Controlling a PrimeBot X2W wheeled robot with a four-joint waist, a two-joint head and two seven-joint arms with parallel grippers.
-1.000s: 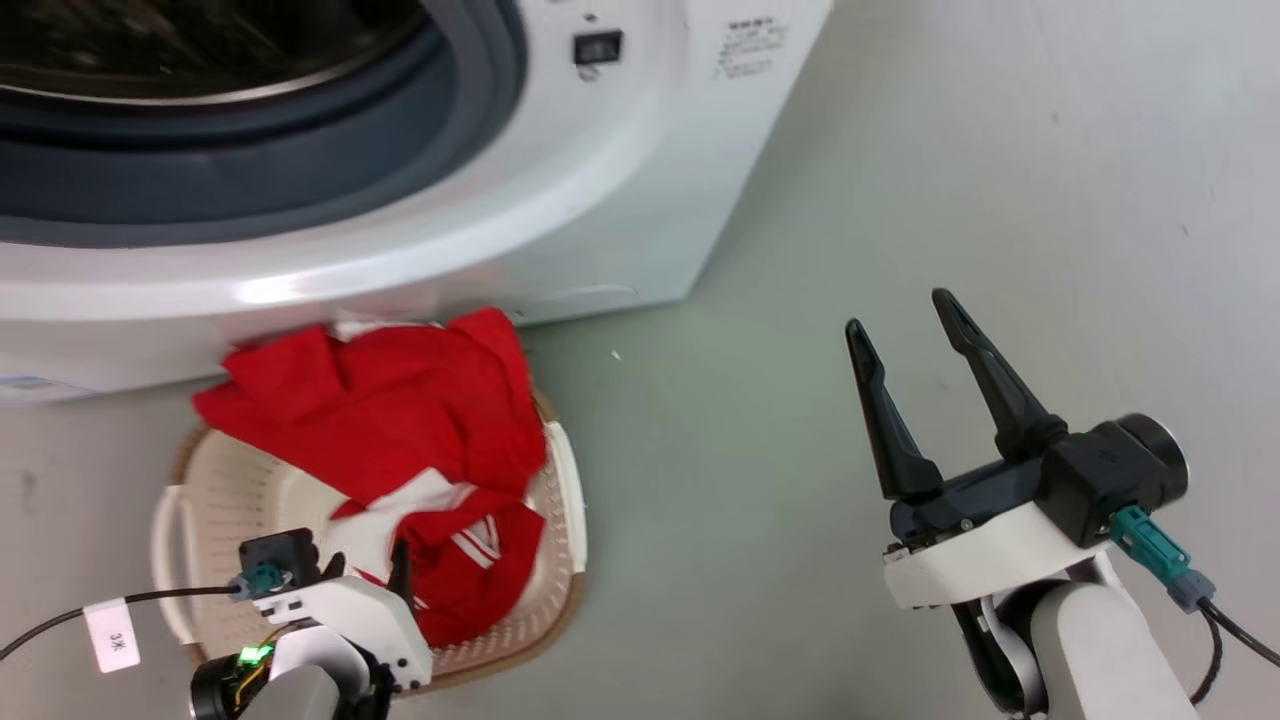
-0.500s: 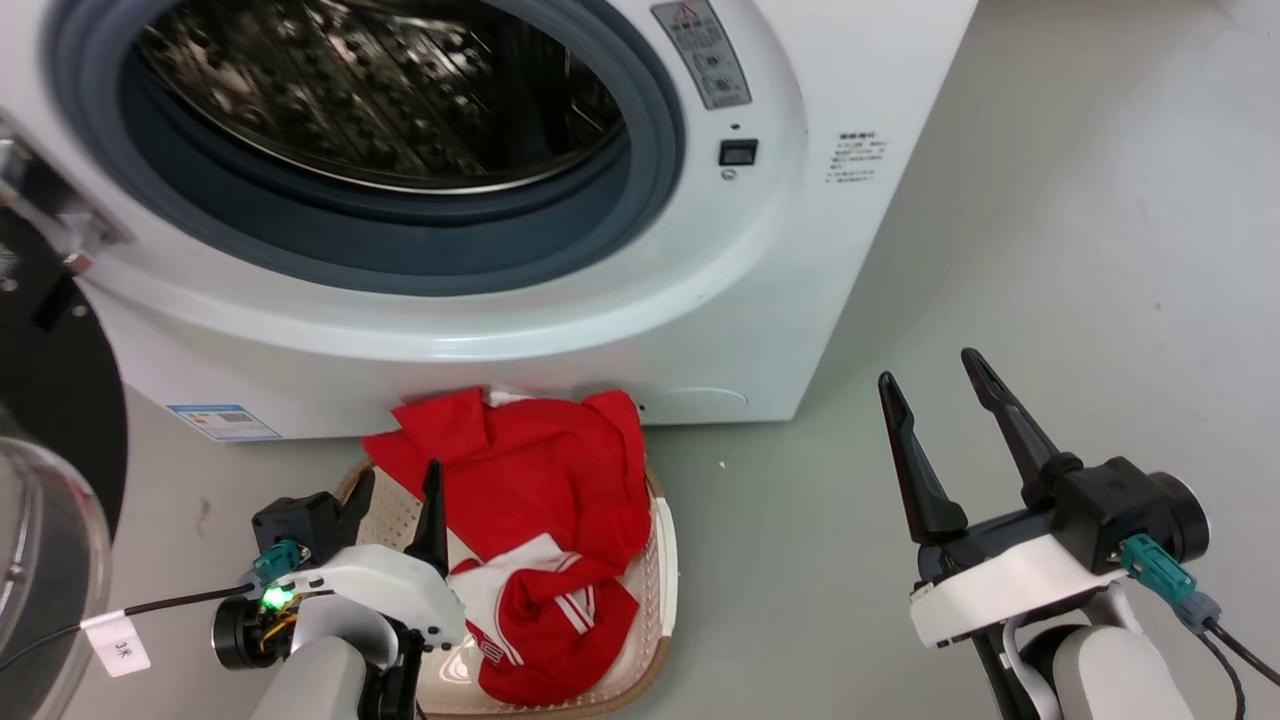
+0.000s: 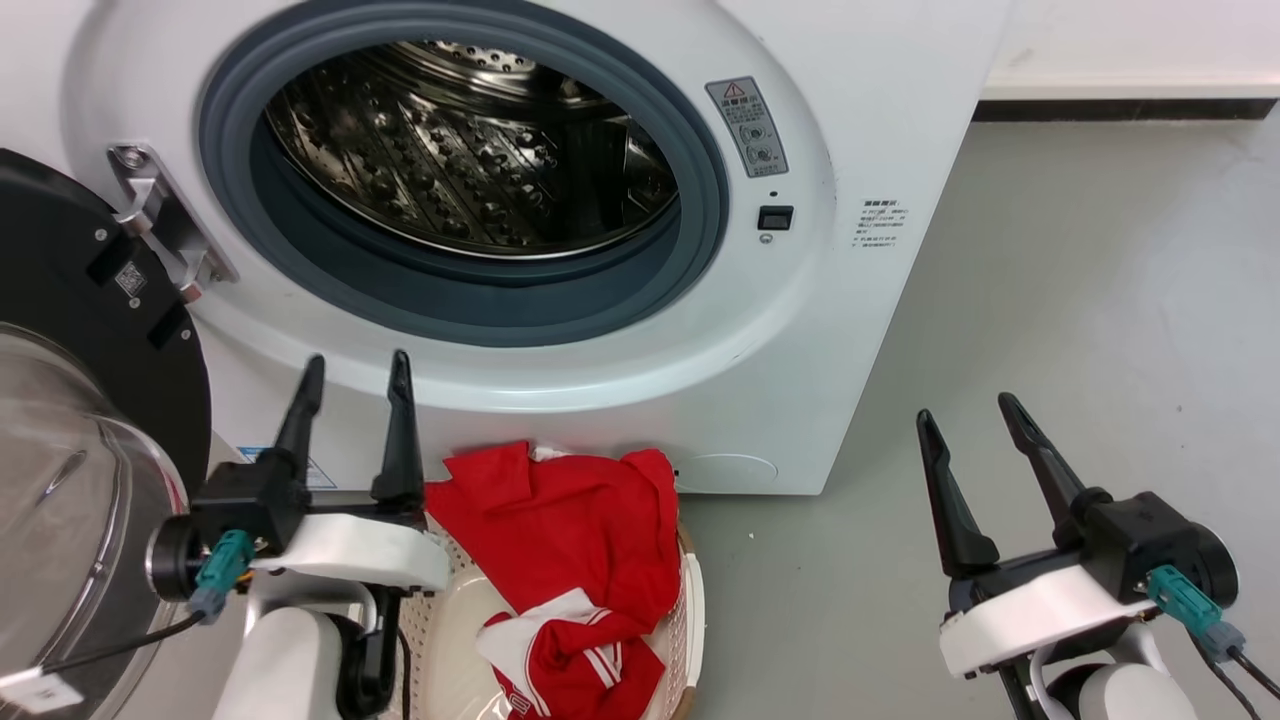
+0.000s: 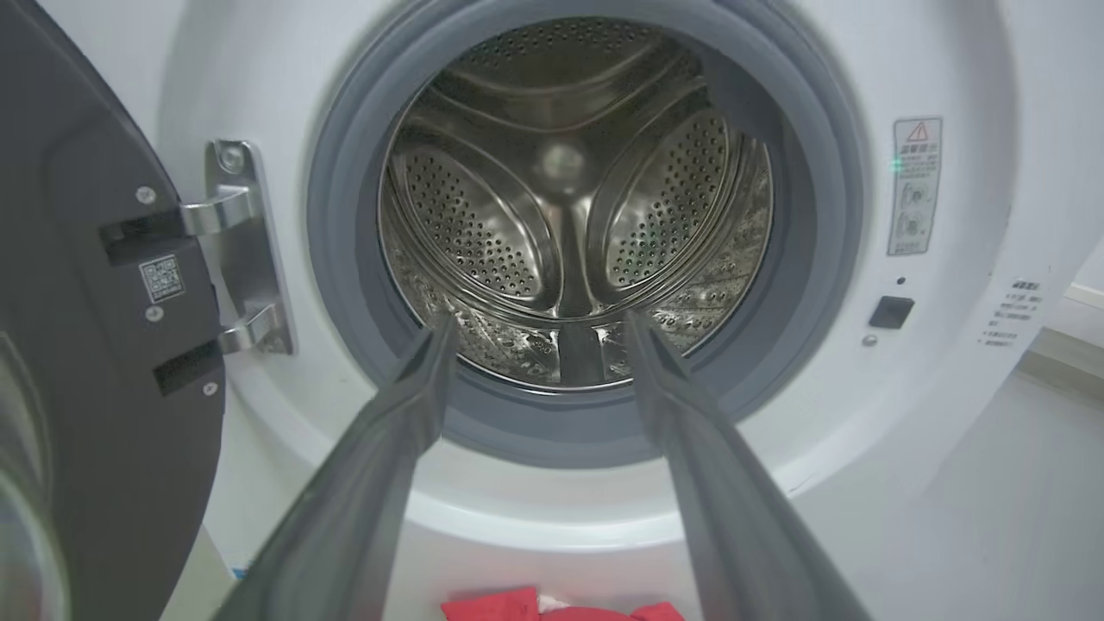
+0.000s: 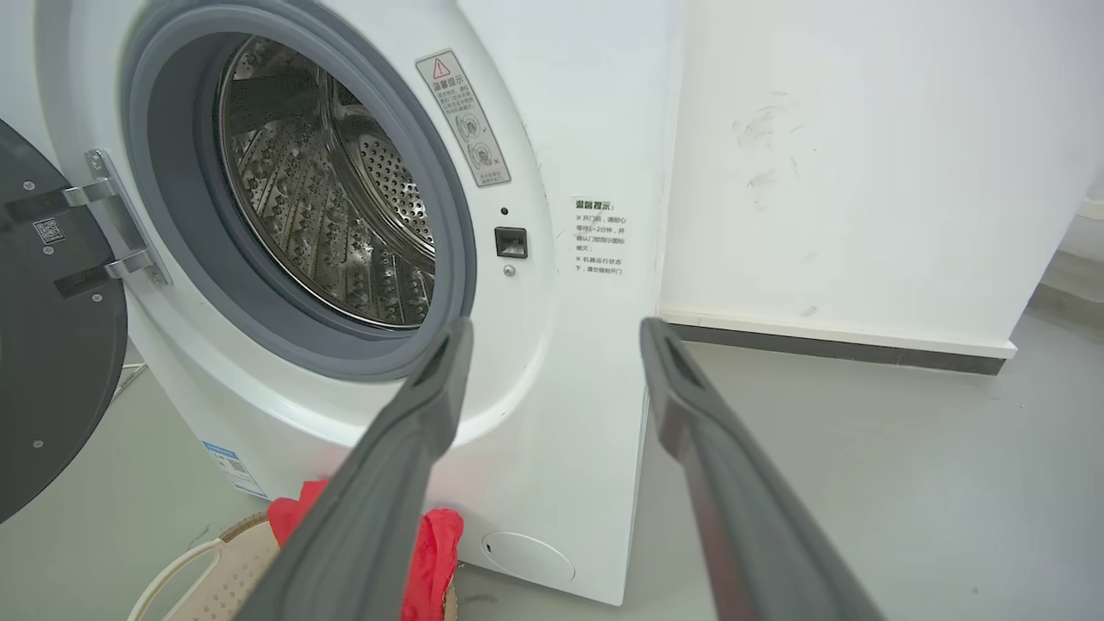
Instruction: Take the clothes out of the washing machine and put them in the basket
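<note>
The washing machine stands with its door swung open, and its steel drum shows no garment inside. On the floor before it, the red clothes lie heaped in the cream basket; the striped one is at the front. My left gripper is open and holds nothing, raised left of the basket below the porthole rim. In the left wrist view it points into the drum. My right gripper is open with nothing in it over the floor at the right, well apart from the basket.
The black-framed glass door hangs open at the far left, close to my left arm. Grey floor stretches to the right of the washer. A white wall with a dark skirting runs behind.
The head camera has tilted up, bringing the whole porthole into view. My left gripper has risen from over the basket to in front of the washer's lower rim, still open. The right gripper has risen a little.
</note>
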